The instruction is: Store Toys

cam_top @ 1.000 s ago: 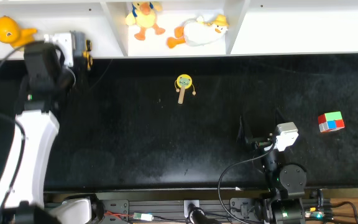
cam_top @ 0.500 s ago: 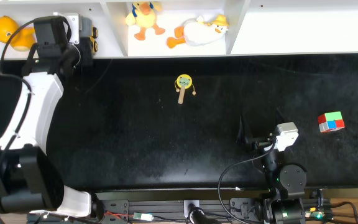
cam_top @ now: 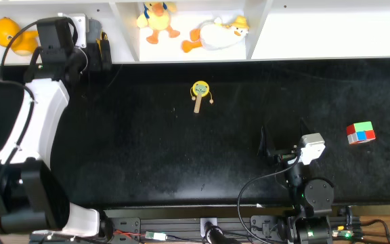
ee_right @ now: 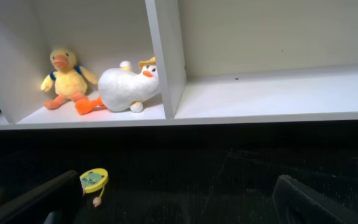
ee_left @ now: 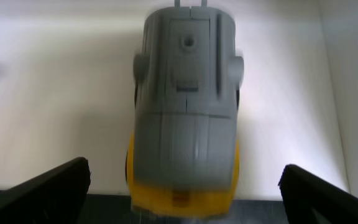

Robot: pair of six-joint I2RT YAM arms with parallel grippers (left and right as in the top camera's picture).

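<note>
Left gripper spread wide, touching nothing. Truck loose between fingers, on shelf, left bay, near orange duck. Slipped toward shelf's front edge in last half second, so reads as released and stored. Rattle, cube left on table. Right gripper open, parked.

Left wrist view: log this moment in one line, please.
left gripper: open, fingers either side of toy car | toy car: in left shelf compartment | right gripper: open | on table: rattle, cube
</note>
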